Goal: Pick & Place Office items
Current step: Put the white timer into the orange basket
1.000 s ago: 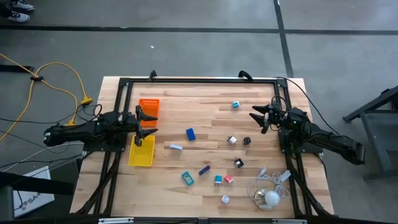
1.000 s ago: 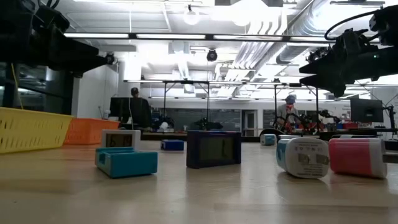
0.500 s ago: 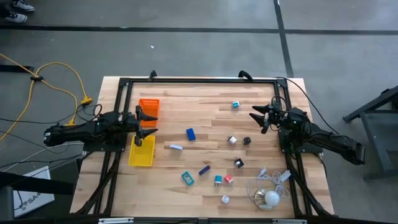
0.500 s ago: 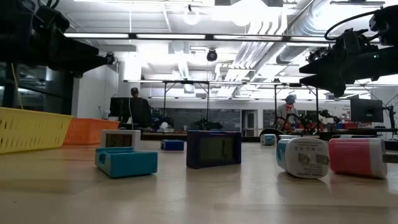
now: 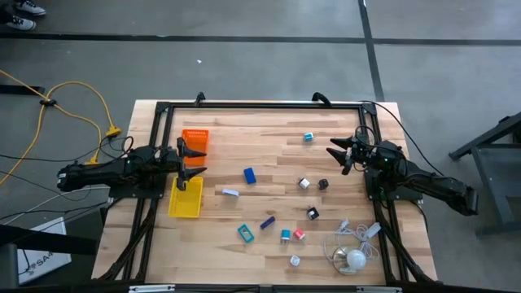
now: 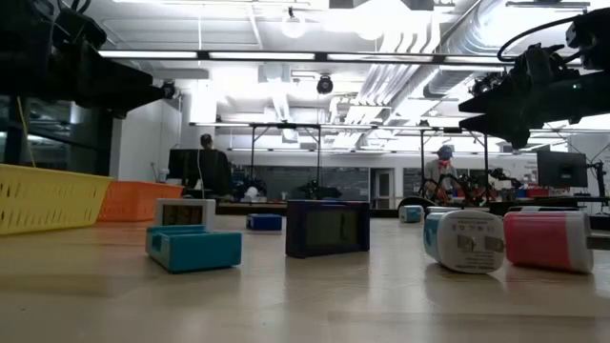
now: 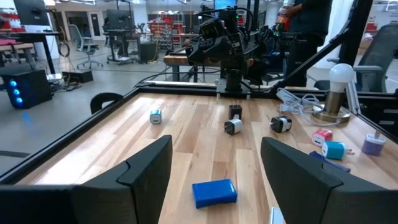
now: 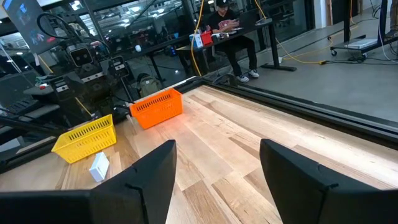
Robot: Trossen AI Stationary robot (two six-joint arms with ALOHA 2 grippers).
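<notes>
Small office items lie scattered flat on the wooden table: a blue block (image 5: 249, 174), a white piece (image 5: 231, 193), a purple block (image 5: 267, 221), a teal block (image 5: 245, 233), teal (image 5: 286, 236) and pink (image 5: 299, 234) bits, black plug-in chargers. The blue block (image 7: 214, 192) also shows in the left wrist view. My left gripper (image 5: 193, 161) hovers open at the table's left side, between the two trays. My right gripper (image 5: 339, 151) hovers open at the right side, above bare wood.
An orange tray (image 5: 195, 141) and a yellow tray (image 5: 186, 198) sit at the table's left. A white cable bundle with a round white piece (image 5: 355, 259) lies at the near right corner. A black frame (image 5: 260, 104) rims the table. People show in the room behind.
</notes>
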